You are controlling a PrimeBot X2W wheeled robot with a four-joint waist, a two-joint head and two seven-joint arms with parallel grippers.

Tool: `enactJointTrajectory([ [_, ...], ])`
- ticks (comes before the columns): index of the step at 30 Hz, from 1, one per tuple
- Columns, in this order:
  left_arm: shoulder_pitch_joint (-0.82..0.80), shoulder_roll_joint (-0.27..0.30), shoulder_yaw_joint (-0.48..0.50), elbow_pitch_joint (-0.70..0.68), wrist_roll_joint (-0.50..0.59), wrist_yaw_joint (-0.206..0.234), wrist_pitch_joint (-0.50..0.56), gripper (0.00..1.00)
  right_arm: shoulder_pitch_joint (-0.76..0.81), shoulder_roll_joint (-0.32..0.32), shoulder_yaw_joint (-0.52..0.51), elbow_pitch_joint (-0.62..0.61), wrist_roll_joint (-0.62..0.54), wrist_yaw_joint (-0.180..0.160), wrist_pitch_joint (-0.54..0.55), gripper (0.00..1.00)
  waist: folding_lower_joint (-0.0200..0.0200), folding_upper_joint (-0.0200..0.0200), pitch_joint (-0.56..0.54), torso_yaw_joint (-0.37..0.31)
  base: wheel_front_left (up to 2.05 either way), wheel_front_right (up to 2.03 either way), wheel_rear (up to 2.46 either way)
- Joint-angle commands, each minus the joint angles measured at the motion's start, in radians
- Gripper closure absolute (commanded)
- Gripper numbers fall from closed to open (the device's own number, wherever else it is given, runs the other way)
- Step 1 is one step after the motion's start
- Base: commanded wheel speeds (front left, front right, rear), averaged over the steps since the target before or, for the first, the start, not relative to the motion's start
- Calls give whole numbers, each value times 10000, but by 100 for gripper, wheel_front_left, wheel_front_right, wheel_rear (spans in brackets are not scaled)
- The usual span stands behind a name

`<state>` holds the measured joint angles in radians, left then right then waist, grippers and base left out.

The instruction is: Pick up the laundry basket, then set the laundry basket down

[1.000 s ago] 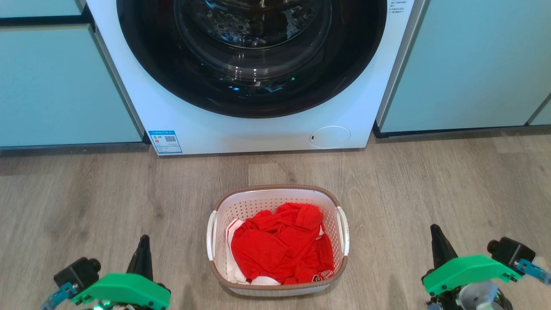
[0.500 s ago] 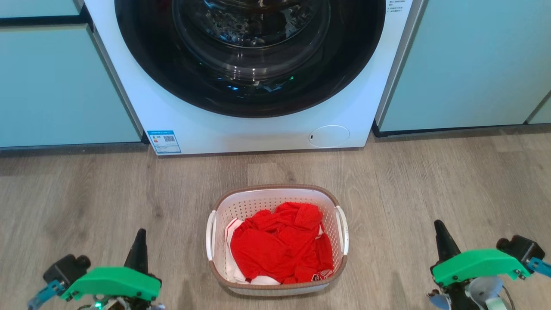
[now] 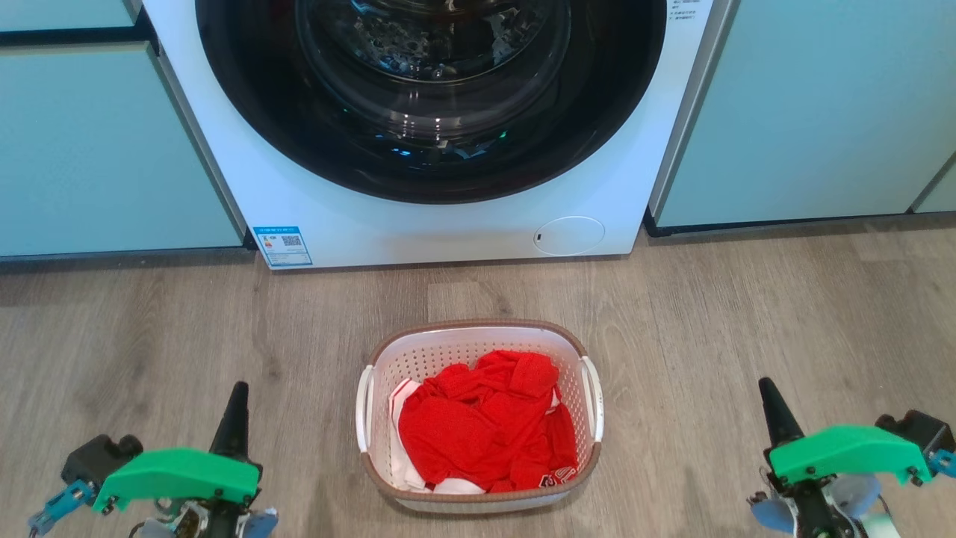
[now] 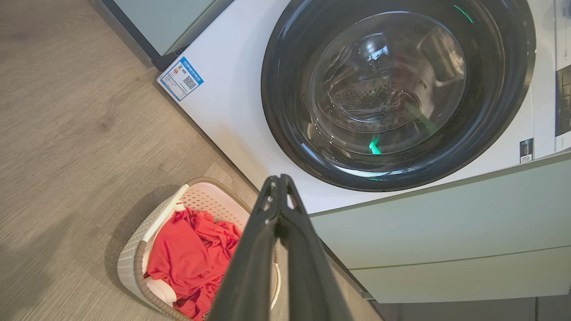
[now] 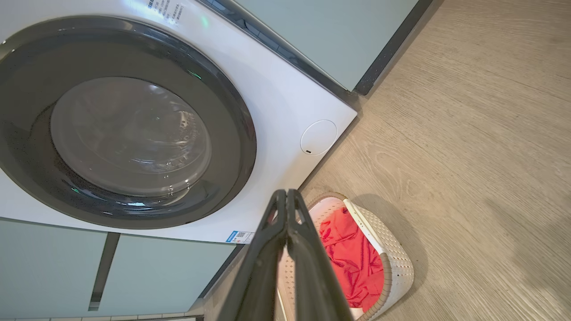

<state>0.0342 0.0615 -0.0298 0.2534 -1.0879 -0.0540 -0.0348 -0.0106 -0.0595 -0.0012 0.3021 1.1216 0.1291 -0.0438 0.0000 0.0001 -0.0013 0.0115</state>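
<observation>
The laundry basket (image 3: 478, 338), white and perforated with a brown rim and white side handles, stands on the wooden floor in front of the washing machine, with red clothing (image 3: 485, 426) inside. My left gripper (image 3: 237, 392) hangs shut well to the basket's left, touching nothing. Well to its right, my right gripper (image 3: 768, 388) is shut too, nothing held. In the left wrist view the basket (image 4: 134, 258) lies below and left of the left gripper (image 4: 279, 178), partly hidden by its fingers. The right wrist view has the basket (image 5: 392, 263) just right of the right gripper (image 5: 285, 192).
A white washing machine (image 3: 448, 232) with a dark round door (image 3: 429, 97) stands behind the basket. Pale green cabinets (image 3: 97, 149) flank it on both sides. Bare wooden floor (image 3: 747, 314) stretches between the basket and each gripper.
Both grippers have drifted outward, the left further left and the right further right, away from the basket. The basket has not moved.
</observation>
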Motion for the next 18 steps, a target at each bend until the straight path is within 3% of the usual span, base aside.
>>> enactJointTrajectory([
  [1,-542,68,308,-250,-287,-105,66,100,-539,-154,51,-408,287,11,51,100,0,-1,1,-3,0,0,0],
  [18,-883,49,681,-186,-2285,-366,566,100,-698,-154,-278,-481,2205,13,541,100,0,-1,18,-47,0,0,0],
])
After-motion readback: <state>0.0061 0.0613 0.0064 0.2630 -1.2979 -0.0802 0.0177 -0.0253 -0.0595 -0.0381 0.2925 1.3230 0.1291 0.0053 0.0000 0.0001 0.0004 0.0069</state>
